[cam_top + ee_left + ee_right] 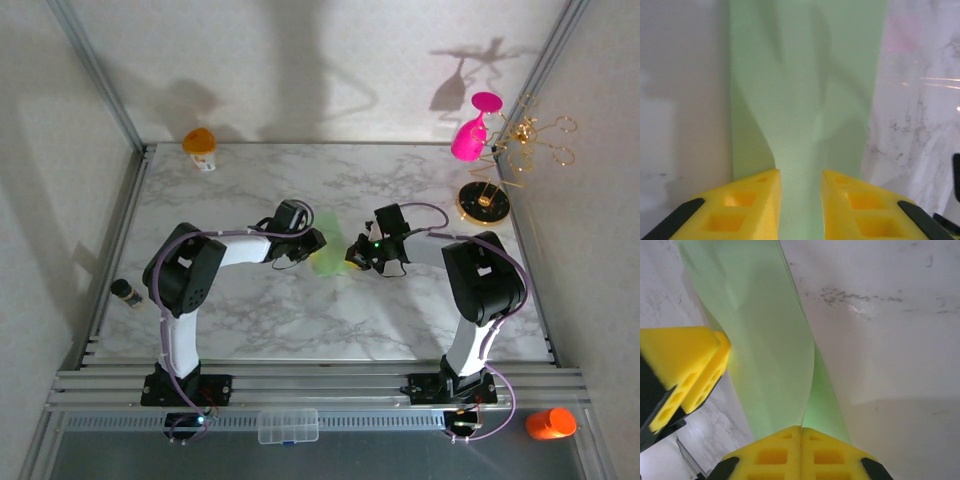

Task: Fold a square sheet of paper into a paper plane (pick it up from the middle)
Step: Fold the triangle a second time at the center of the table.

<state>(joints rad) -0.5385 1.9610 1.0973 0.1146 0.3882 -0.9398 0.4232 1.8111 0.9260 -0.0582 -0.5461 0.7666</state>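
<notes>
the pale green sheet of paper (328, 258) sits in the middle of the marble table (250, 320), between the two arms that meet at the centre of the top view.

the left gripper (800, 176) comes in from the left. in its wrist view the two yellow fingers (756, 200) stand partly apart at the bottom of the frame, and the paper runs up from the gap between them as a long strip with a soft crease, narrowing as it enters the gap. the paper fills that gap from side to side, but i cannot tell whether the fingers press on it.

the right gripper (801, 430) comes in from the right. its yellow fingers are pressed together at the bottom centre of its wrist view, pinching the near end of the paper. from there the paper rises toward the upper left of that frame, curved and twisted, in two layers that part just above the fingertips. it passes just beside the left gripper's fingers at the left edge.

at the upper right of the top view a pink glass (470, 135) hangs on a gold stand (485, 200). an orange object (200, 143) lies at the table's far left corner and a small dark bottle (125, 292) at its left edge. a clear plastic box (288, 425) and another orange item (550, 423) lie along the bottom.
</notes>
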